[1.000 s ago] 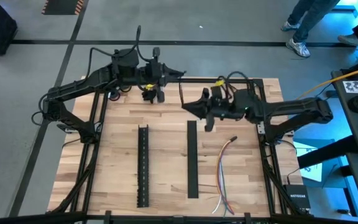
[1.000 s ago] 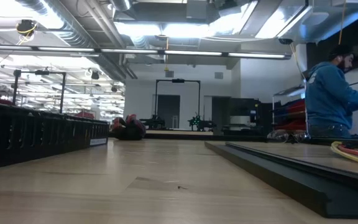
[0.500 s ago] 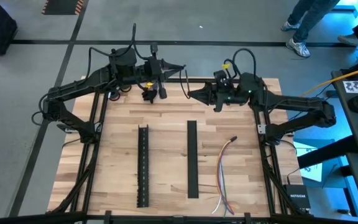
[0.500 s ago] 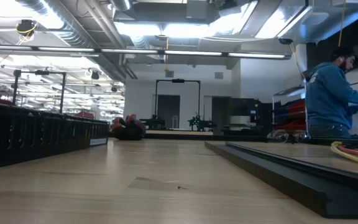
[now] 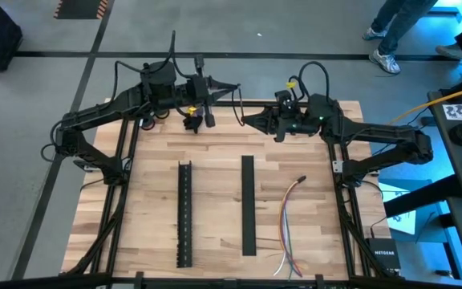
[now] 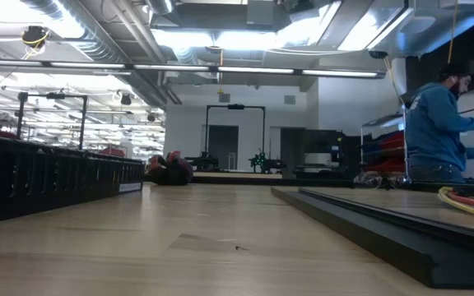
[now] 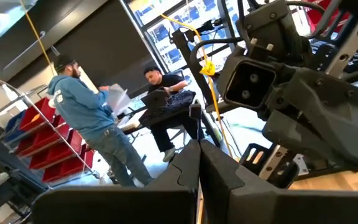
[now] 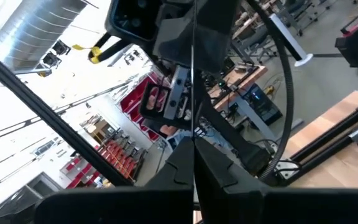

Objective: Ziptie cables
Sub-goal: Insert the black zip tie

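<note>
**Both arms parked at 12 o'clock edge, cables loose at 4 o'clock**

Desk is pale wood in a dark frame. 2 long black strips lie on it, parallel, running 12 to 6: the slotted channel at about 7 o'clock of desk centre, the flat cover just right of centre. Both apart from each other, nothing on top of either.

1 bundle of cables at roughly 4 o'clock, near the desk's right frame rail. Thin wires, red, white, blue, grey; 1 end bunched toward 12, other ends fanned out toward 6. Well apart from both grippers, just beside the flat cover but not touching. Zipties: can't make any out on the desk from above.

Left gripper is up at the 12 o'clock edge, pointing toward 3. Jaws pressed together on a thin dark ziptie; left wrist view shows the 2 fingers meeting. Right gripper also at the 12 o'clock edge, pointing toward 9, tip to tip w/ the left one but apart. Jaws closed too, holding the same ziptie.

Nothing stands btwn grippers and cables.

Around: 2 people in the left wrist view, 1 standing in a blue hoodie, 1 seated. Yellow cable off the desk at 3 o'clock. Low view: the blue-hooded person at right.
</note>
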Motion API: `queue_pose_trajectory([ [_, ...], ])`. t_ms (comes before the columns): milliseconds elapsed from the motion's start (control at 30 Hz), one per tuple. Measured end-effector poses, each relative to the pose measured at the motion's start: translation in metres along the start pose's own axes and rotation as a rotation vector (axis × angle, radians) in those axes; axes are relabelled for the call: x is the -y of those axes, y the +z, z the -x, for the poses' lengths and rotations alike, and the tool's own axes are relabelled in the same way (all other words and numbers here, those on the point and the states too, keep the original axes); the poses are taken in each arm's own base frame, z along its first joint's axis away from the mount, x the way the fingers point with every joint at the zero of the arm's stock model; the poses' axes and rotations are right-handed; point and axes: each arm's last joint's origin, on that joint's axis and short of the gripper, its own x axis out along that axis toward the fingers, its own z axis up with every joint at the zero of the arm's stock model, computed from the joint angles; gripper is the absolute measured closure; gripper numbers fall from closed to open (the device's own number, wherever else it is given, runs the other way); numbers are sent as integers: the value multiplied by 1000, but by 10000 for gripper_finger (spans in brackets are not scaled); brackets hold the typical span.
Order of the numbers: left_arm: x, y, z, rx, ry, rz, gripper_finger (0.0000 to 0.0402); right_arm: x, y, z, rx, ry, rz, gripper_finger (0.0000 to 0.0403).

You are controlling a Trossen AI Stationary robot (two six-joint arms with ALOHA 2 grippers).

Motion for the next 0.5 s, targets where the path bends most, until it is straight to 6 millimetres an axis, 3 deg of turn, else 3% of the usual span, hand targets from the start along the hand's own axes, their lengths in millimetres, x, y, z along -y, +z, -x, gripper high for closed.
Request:
queue_pose_trajectory([
  [500,1,0,0,2,-7,-29,401,-1,0,0,9,4,2,403],
])
